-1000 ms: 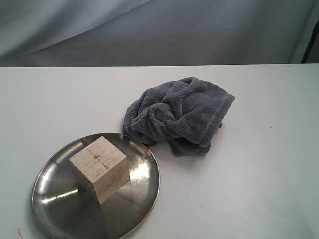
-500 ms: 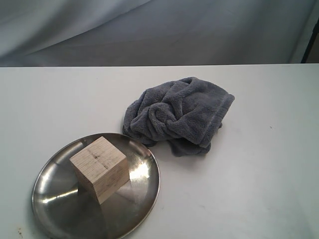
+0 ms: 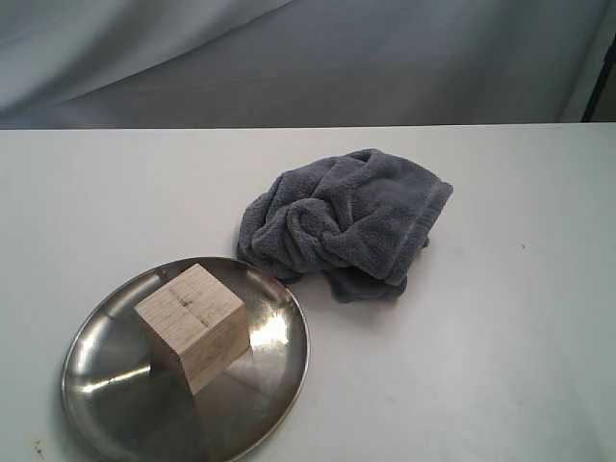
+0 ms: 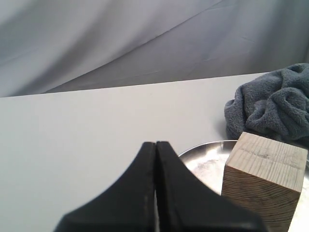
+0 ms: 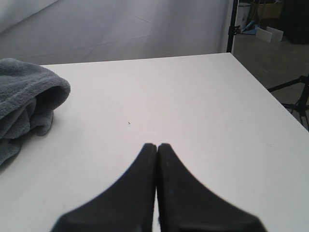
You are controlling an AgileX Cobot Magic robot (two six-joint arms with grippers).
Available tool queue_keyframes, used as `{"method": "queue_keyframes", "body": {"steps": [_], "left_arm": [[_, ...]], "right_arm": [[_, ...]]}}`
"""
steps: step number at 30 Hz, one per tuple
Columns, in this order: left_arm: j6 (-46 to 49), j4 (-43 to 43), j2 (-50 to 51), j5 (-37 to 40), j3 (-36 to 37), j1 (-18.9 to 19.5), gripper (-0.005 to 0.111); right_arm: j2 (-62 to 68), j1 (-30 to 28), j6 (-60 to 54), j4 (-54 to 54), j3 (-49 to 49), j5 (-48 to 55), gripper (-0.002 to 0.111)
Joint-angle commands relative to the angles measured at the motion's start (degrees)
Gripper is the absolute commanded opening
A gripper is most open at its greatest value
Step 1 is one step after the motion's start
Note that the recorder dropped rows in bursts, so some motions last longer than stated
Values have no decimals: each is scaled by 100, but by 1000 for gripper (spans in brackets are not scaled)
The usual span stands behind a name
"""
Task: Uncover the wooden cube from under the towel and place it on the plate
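Note:
The pale wooden cube [image 3: 192, 327] stands on the shiny steel plate [image 3: 115, 404] at the front left of the white table. Bunched up behind and to the right of the plate lies the grey-blue towel [image 3: 346, 223], touching nothing on the plate. Neither arm shows in the exterior view. In the left wrist view my left gripper [image 4: 156, 144] is shut and empty, held back from the cube [image 4: 263, 181], the plate's rim [image 4: 203, 149] and the towel [image 4: 273, 106]. My right gripper [image 5: 157, 145] is shut and empty over bare table, with the towel [image 5: 24, 104] off to one side.
A grey cloth backdrop [image 3: 289, 58] hangs behind the table. The table's far edge runs across the back. In the right wrist view the table's side edge [image 5: 260, 82] drops off to a floor with a black stand [image 5: 231, 29] and tripod legs.

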Motion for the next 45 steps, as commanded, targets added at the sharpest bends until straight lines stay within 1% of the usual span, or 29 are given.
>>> {"method": "queue_keyframes", "body": {"steps": [1, 10, 12, 15, 26, 29, 33, 45], "left_arm": [[-7, 50, -13, 47, 24, 7, 0], [-18, 50, -13, 142, 24, 7, 0], [-17, 50, -13, 142, 24, 55, 0], [-17, 50, -13, 142, 24, 239, 0], [-58, 37, -13, 142, 24, 1215, 0], [-58, 0, -13, 142, 24, 1391, 0], [-58, 0, -13, 142, 24, 1489, 0], [-58, 0, -13, 142, 24, 1489, 0]], "right_arm": [[-32, -47, 23, 6, 15, -7, 0], [-32, -47, 23, 6, 15, -7, 0], [-32, -47, 23, 6, 15, -7, 0], [-32, -47, 23, 6, 15, -7, 0], [-32, -47, 23, 6, 15, -7, 0], [-32, -47, 23, 6, 15, -7, 0], [-32, -47, 23, 6, 15, -7, 0], [-32, -47, 23, 6, 15, -7, 0]]}}
